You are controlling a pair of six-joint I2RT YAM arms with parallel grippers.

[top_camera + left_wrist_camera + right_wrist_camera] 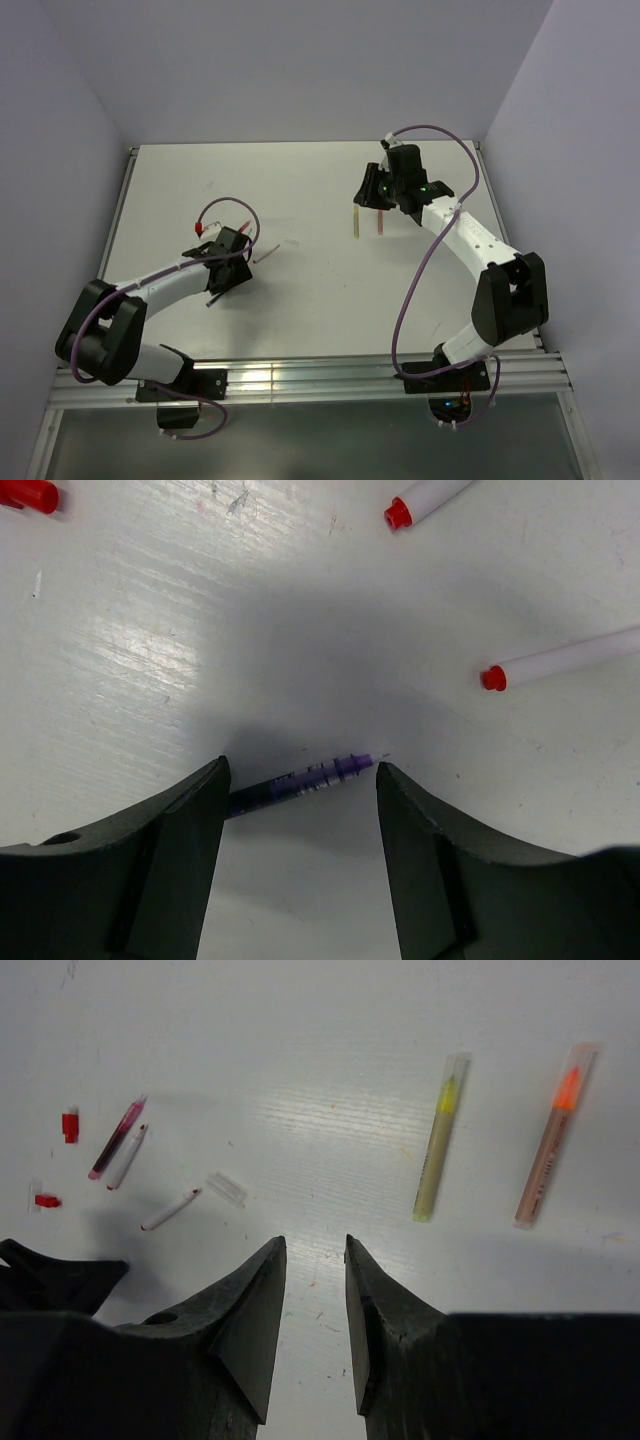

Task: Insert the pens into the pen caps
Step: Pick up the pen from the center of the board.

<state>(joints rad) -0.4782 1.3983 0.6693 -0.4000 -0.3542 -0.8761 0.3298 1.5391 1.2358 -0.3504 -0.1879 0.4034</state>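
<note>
A yellow pen and an orange pen lie side by side on the table, apart from each other, each with its coloured tip inside a clear cap. The right claw hangs near them, its jaws a narrow gap apart with nothing between. Across the table a purple pen lies flat between the wide-apart jaws of the left claw, its rear end hidden behind one finger. Two white pens with red tips run out of that view. An empty clear cap and small red caps lie loose nearby.
</note>
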